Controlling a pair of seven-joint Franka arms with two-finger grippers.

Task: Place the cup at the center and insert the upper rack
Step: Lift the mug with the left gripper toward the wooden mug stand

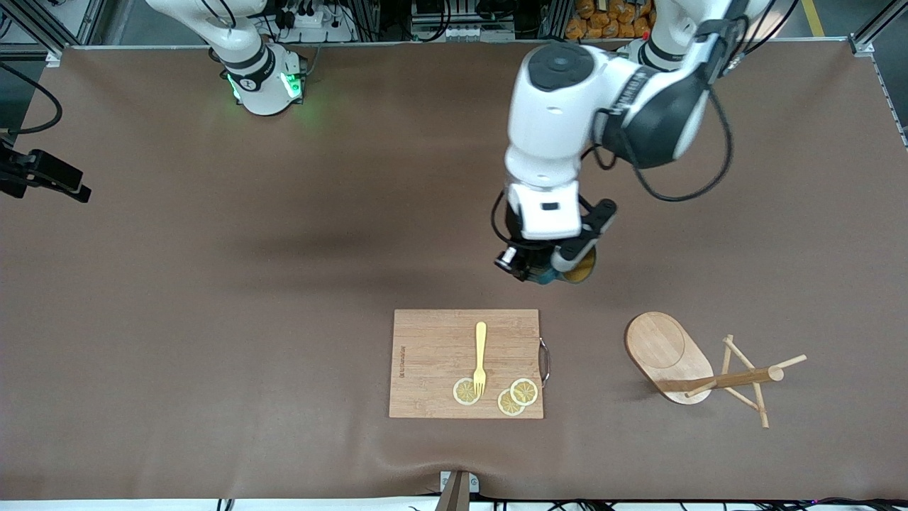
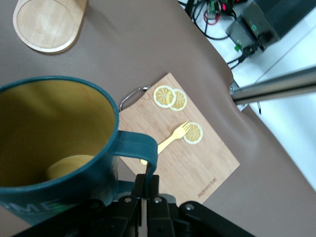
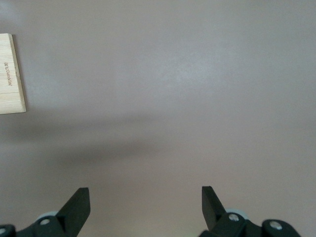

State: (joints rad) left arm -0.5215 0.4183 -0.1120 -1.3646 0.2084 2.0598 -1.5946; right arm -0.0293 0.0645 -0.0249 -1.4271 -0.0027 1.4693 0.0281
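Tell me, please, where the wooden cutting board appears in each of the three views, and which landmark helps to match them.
Front view: the cutting board lies low in the middle, bearing a fork and lemon slices.
Left wrist view: the board lies below the cup that the left gripper holds.
Right wrist view: only one short end of the board shows at the edge.
Shared landmark: the printed mark on the board's short edge.
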